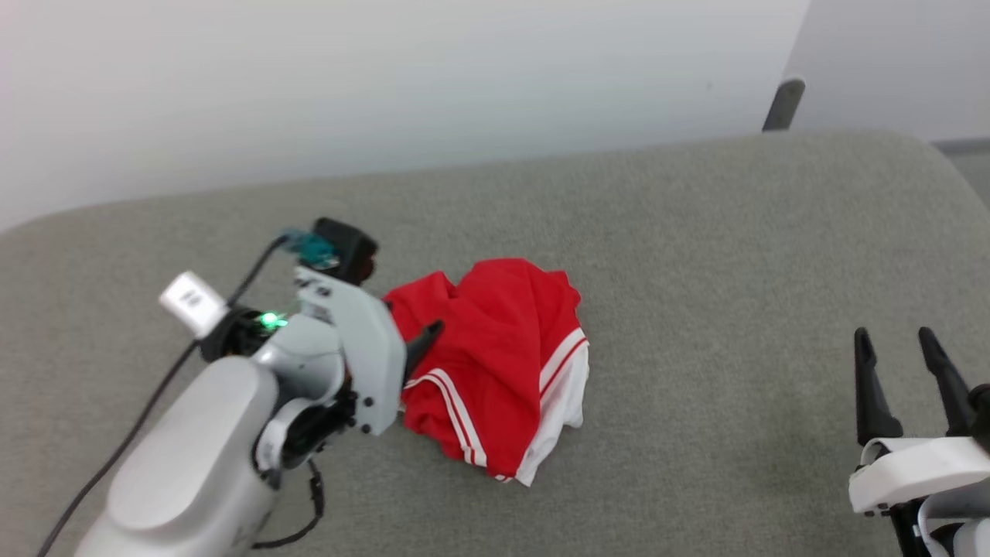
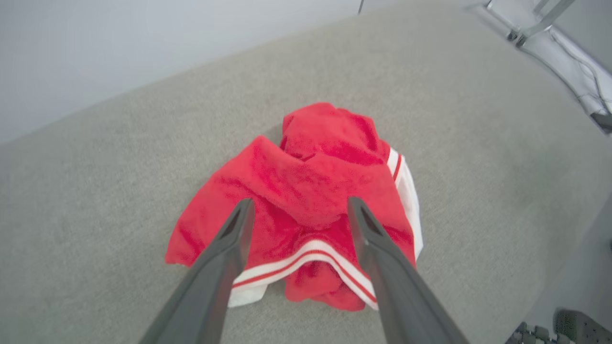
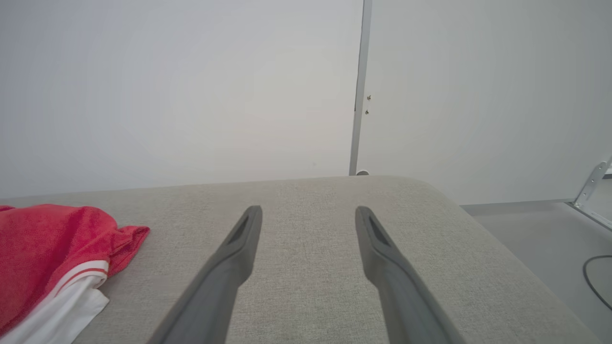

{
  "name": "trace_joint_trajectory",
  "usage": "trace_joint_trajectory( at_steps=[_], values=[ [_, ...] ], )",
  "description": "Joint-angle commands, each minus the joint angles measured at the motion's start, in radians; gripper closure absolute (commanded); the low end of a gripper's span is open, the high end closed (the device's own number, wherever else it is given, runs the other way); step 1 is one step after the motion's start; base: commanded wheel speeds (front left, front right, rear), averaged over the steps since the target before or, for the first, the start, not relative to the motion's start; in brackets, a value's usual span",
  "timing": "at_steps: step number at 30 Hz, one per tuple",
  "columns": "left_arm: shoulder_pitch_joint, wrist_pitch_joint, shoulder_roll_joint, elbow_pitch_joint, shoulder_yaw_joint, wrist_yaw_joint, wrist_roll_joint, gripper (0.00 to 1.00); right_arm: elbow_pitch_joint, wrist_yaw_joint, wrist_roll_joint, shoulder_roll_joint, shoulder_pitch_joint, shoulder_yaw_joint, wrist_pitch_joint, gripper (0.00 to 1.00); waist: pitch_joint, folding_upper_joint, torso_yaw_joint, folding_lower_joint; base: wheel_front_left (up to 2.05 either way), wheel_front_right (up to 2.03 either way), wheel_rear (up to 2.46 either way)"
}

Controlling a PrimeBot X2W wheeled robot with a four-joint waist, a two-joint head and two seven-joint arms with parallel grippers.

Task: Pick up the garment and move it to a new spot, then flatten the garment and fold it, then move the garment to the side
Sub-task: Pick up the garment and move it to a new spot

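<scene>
The garment point(image 1: 495, 356) is a bright red top with white sleeve ends and double white stripes, lying crumpled in a heap on the grey upholstered surface point(image 1: 696, 255). My left gripper point(image 2: 296, 208) hangs well above the heap's left side, its two dark fingers spread wide with nothing between them. In the head view one of its fingertips point(image 1: 427, 334) pokes out over the garment's left edge. My right gripper point(image 1: 896, 340) stands open at the lower right, well away from the cloth. The garment point(image 3: 52, 258) also lies at the left of the right wrist view, beside that open gripper point(image 3: 308, 212).
The grey surface has rounded corners; its far edge meets a pale wall point(image 1: 387, 77). A dark post point(image 1: 783, 104) rises behind the far right corner. Floor and a metal frame point(image 2: 540, 24) lie beyond the right edge. A black cable point(image 1: 147, 410) trails along my left arm.
</scene>
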Motion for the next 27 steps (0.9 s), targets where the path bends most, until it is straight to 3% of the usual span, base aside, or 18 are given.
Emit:
trace_joint_trajectory(
  at_steps=[1,9,19,27],
  values=[
    [0.026,-0.027,0.008,-0.015,0.015,0.006,-0.005,0.00,-0.003,0.000,0.003,-0.004,0.019,0.009,-0.003,0.00,-0.040,-0.0001,0.022,0.0000,0.00,0.00,0.00],
    [0.165,-0.311,0.045,-0.108,0.105,-0.003,0.019,0.00,-0.006,0.000,0.017,-0.017,0.048,0.037,-0.016,0.00,-0.089,-0.0001,0.050,0.0000,0.00,0.00,0.00],
    [0.370,-0.658,0.085,-0.140,0.217,0.015,0.062,0.00,0.038,0.000,0.042,-0.036,0.083,0.054,-0.048,0.00,-0.134,-0.0001,0.096,0.0000,0.00,0.00,0.00],
    [0.513,-0.832,0.114,-0.114,0.282,0.047,0.084,0.00,0.066,0.000,0.050,-0.044,0.116,0.038,-0.072,0.00,-0.161,-0.0001,0.146,0.0000,0.00,0.00,0.00]
  ],
)
